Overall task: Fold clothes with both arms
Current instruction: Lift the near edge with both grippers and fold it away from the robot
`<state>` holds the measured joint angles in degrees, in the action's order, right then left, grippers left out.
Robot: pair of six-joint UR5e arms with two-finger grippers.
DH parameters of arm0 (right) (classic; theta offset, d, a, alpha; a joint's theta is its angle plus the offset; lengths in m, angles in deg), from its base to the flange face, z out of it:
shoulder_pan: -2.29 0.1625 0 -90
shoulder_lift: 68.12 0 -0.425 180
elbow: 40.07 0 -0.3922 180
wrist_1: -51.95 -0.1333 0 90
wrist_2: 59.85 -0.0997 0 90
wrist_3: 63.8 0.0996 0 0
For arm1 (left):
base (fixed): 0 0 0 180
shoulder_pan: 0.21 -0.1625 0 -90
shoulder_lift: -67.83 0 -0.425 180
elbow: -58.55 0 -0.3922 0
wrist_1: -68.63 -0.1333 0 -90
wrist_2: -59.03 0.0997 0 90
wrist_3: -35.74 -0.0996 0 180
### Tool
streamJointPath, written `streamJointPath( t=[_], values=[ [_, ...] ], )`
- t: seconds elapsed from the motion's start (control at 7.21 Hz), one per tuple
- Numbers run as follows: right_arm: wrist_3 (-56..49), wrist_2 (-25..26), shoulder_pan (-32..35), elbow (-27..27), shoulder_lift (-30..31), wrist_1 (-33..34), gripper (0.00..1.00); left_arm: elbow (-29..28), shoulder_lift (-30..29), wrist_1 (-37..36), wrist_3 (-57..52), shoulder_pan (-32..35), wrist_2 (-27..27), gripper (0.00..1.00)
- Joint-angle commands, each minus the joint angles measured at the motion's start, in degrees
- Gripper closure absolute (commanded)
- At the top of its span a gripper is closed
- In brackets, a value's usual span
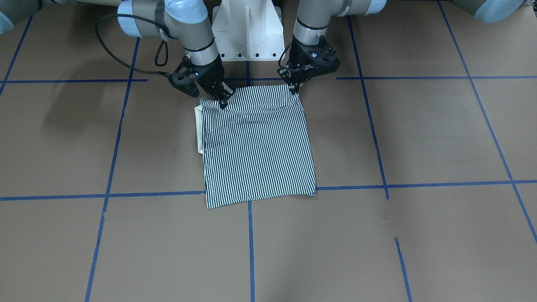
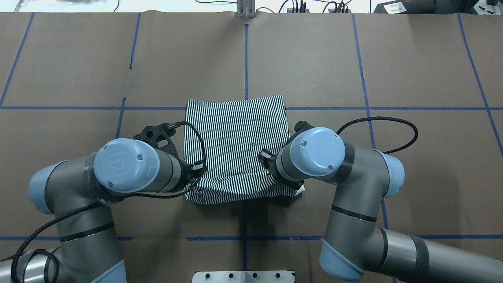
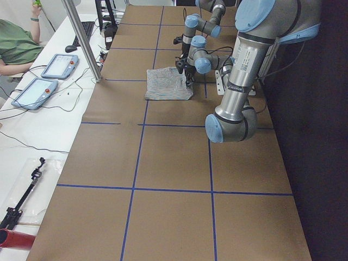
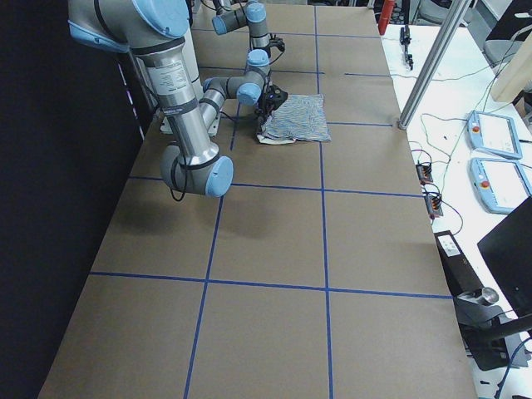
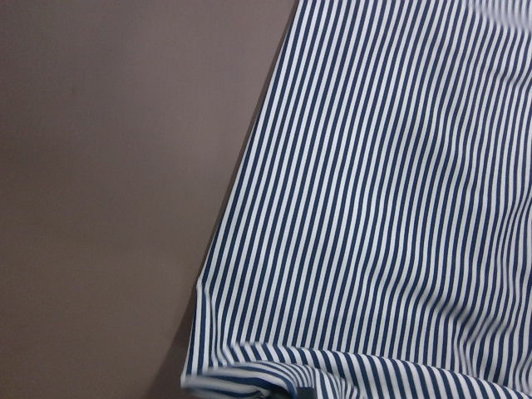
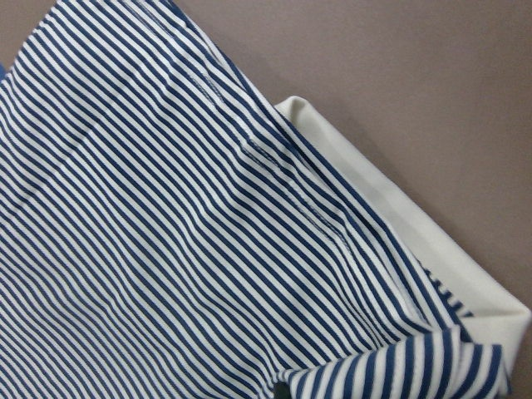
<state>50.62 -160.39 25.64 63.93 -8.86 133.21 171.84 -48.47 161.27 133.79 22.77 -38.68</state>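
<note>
Exterior front-facing view: the folded polo shirt (image 1: 258, 147) is partly lifted off the table (image 1: 419, 134). The right gripper (image 1: 221, 102) and the left gripper (image 1: 294, 87) each pinch one corner of its robot-side edge, fingers closed on the cloth.

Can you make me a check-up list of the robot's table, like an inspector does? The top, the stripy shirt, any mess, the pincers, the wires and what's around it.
Surface: brown table, flat, with a blue tape grid.
Job's things: striped shirt folded into a rectangle; cream collar peeks out at one side.
Clutter: nothing seen.
Grippers: left pincer and right pincer each pinch a corner of the shirt's edge nearest the robot.
Cables: black cable loops out from the right arm, off the shirt.
Surroundings: white pedestal; control tablets and a person's green sleeve beside the table.
</note>
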Motion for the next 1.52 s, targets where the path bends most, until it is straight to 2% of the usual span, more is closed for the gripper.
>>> streamJointPath(
  t=[0.0,0.14,0.28,0.42,0.55,0.69,0.83,0.97,1.25,1.39],
  values=[
    [-0.1,0.0,1.9,-4.1,-2.4,-4.0,1.00,-4.9,-0.2,6.7,-0.2,1.3,-0.7,1.00],
    [-0.3,0.0,2.9,-4.6,-2.7,-4.1,1.00,-4.9,-0.2,6.8,-0.1,1.8,-0.6,1.00],
    [-0.6,0.0,4.5,-8.9,-5.7,-4.3,1.00,-5.0,-0.2,6.8,-0.4,4.2,-0.7,1.00],
    [-0.9,0.0,7.5,-17.2,-10.2,-6.6,1.00,-7.0,-0.9,7.2,-0.8,8.1,-0.6,1.00],
    [-1.9,-0.4,11.1,-24.5,-12.8,-11.2,0.95,-14.8,-4.5,10.6,-2.9,12.7,-0.7,1.00],
    [-7.5,-0.5,13.7,-31.0,-15.4,-14.5,0.01,-24.5,-7.9,15.0,-9.1,14.4,-0.5,0.02],
    [-11.1,-0.5,15.7,-33.6,-16.7,-15.8,0.00,-29.3,-8.5,20.8,-11.5,15.9,-0.4,0.00],
    [-12.1,-0.5,16.7,-35.3,-17.7,-15.9,0.00,-30.2,-8.4,22.7,-11.6,17.0,-0.5,0.00],
    [-15.5,-0.8,18.1,-35.7,-18.7,-15.8,0.00,-30.1,-8.5,22.6,-11.7,17.8,-0.9,0.00],
    [-20.0,-3.8,19.4,-35.5,-19.1,-15.7,0.00,-29.4,-8.2,22.1,-13.1,18.9,-3.2,0.00]
  ],
)
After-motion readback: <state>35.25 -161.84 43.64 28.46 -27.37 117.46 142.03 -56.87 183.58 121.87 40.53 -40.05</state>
